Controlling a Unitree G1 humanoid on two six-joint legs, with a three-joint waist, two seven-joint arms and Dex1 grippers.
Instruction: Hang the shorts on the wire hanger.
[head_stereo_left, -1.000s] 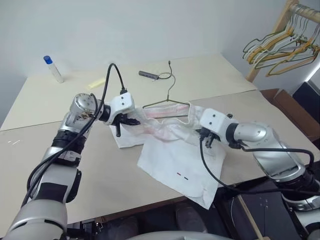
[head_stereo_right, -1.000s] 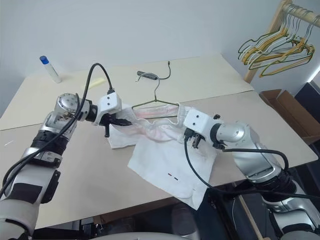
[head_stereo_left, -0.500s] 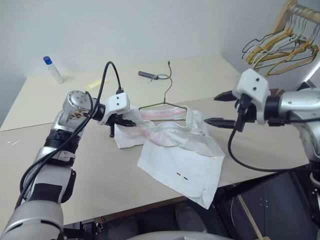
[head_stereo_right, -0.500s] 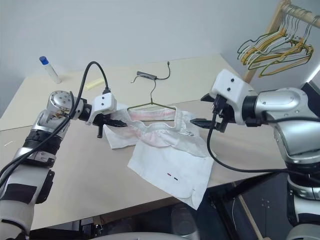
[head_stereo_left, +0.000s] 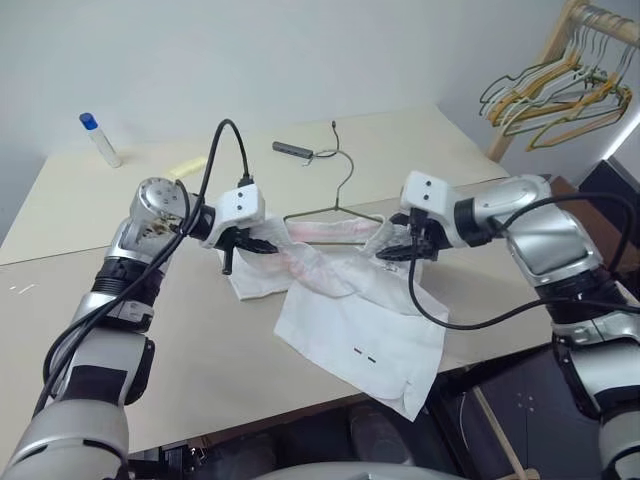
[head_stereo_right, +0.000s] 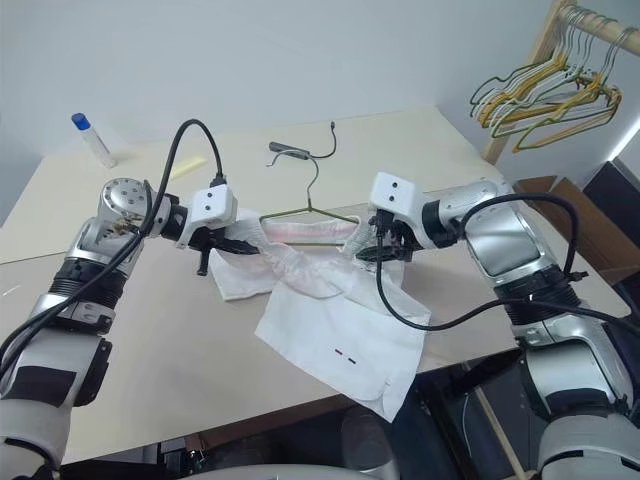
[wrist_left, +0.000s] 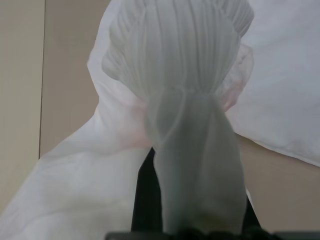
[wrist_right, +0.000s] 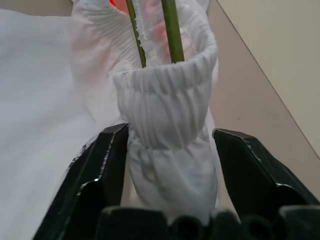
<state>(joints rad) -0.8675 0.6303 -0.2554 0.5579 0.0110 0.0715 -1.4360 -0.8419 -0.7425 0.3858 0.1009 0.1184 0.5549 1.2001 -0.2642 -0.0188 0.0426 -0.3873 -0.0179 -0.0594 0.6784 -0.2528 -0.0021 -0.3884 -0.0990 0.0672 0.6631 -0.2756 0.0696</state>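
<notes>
The white crinkled shorts (head_stereo_left: 350, 320) lie spread on the beige table (head_stereo_left: 200, 340), one leg reaching the front edge. The waistband is bunched along the lower bar of the wire hanger (head_stereo_left: 335, 210), whose hook points toward the far side. My left gripper (head_stereo_left: 262, 243) is shut on the waistband's left end, and the pinched cloth (wrist_left: 175, 60) rises out of its jaws. My right gripper (wrist_right: 172, 132) stands open at the right end. Its fingers (wrist_right: 107, 165) flank a gathered fold of waistband (wrist_right: 165, 90), out of which two green hanger wires (wrist_right: 171, 30) emerge.
A bottle with a blue cap (head_stereo_left: 100, 138) stands at the far left of the table. A dark cabled object (head_stereo_left: 293, 150) and a yellow strip (head_stereo_left: 187, 168) lie near the back. A wooden rack of hangers (head_stereo_left: 555, 90) stands at the right, above a cardboard box (head_stereo_right: 570, 215).
My right gripper let go of the shorts, swung up and out to the right opened wide, then came back to the right end of the waistband with its fingers narrower. The left kept its grip.
</notes>
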